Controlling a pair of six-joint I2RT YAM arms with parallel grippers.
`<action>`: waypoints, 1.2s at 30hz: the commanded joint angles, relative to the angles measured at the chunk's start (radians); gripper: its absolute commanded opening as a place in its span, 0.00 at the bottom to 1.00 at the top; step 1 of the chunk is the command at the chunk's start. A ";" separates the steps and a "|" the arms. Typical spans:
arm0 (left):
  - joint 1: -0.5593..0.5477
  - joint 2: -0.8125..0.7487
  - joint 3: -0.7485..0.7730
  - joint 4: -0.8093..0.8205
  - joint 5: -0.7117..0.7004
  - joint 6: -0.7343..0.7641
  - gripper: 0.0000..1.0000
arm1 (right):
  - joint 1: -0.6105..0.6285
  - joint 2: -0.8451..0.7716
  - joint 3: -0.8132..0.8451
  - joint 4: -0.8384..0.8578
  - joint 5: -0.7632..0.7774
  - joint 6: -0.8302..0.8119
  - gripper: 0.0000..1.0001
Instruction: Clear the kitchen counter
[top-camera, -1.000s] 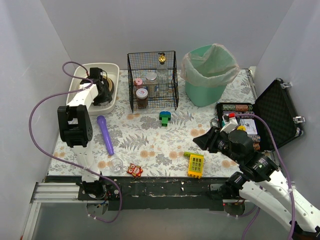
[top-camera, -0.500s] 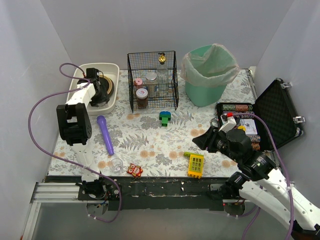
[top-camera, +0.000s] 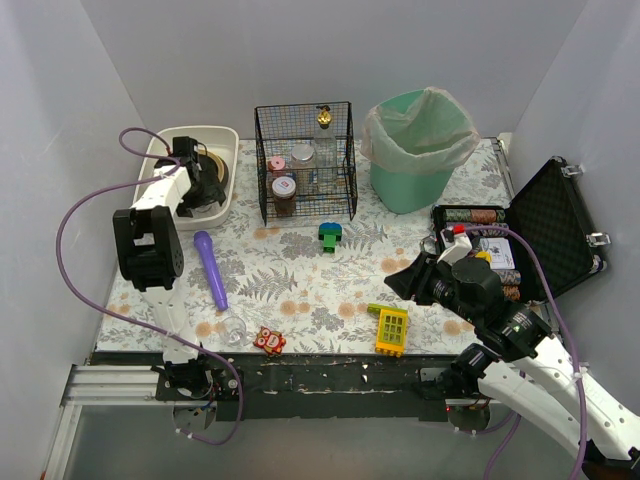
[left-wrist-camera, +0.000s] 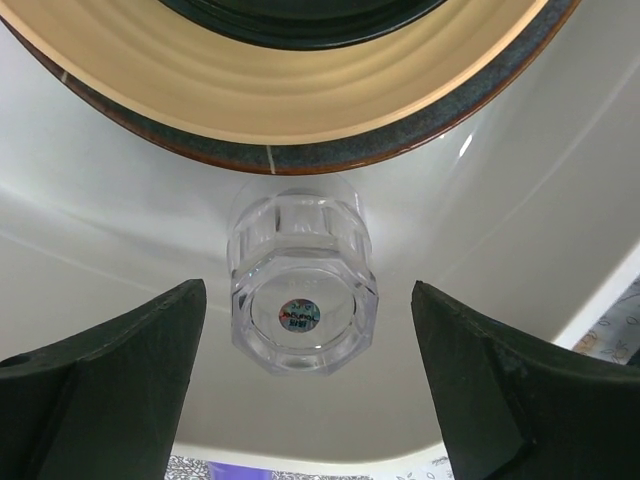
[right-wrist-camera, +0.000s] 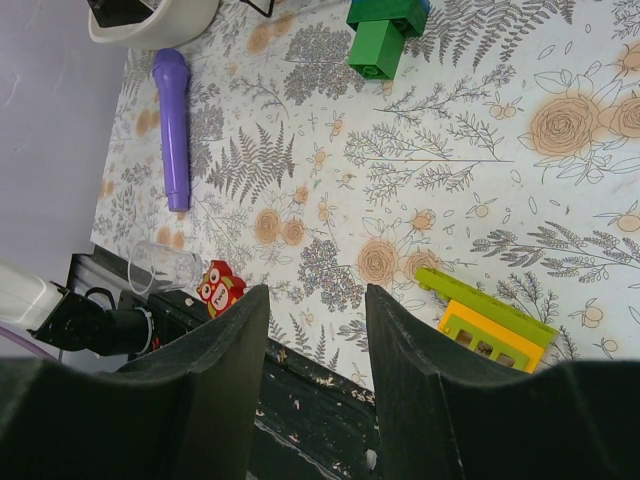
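Note:
The kitchen counter (top-camera: 300, 275) has a white leaf-print cloth. On it lie a purple toy microphone (top-camera: 210, 268) (right-wrist-camera: 172, 130), a clear cup on its side (top-camera: 234, 329) (right-wrist-camera: 163, 266), a red owl toy (top-camera: 268, 341) (right-wrist-camera: 220, 285), a green brick (top-camera: 329, 236) (right-wrist-camera: 385, 30) and a yellow-green brick piece (top-camera: 390, 328) (right-wrist-camera: 490, 325). My left gripper (top-camera: 205, 180) (left-wrist-camera: 307, 288) is open inside the white tub (top-camera: 160, 165) (left-wrist-camera: 100, 220). A clear faceted glass (left-wrist-camera: 300, 300) lies between its fingers, untouched, beside a tan-rimmed dish (left-wrist-camera: 290, 90). My right gripper (top-camera: 405, 280) (right-wrist-camera: 316, 290) is open and empty above the counter's front right.
A black wire basket (top-camera: 305, 160) with jars stands at the back centre. A green bin with a bag (top-camera: 418, 148) stands to its right. An open black case (top-camera: 520, 240) with small items sits at the right edge. The counter's black front edge (right-wrist-camera: 330, 390) lies below my right gripper.
My left wrist has shifted slightly to the left since one second ago. The right arm has hardly moved.

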 joint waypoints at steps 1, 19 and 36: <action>0.006 -0.114 0.025 0.000 0.029 -0.006 0.86 | -0.002 -0.011 0.047 0.015 0.009 -0.011 0.51; -0.043 -0.766 -0.522 0.188 0.218 -0.096 0.98 | -0.004 0.052 0.015 0.035 -0.031 -0.014 0.51; -0.215 -1.039 -0.699 -0.134 0.058 -0.345 0.98 | 0.011 0.261 -0.010 0.182 -0.259 -0.040 0.45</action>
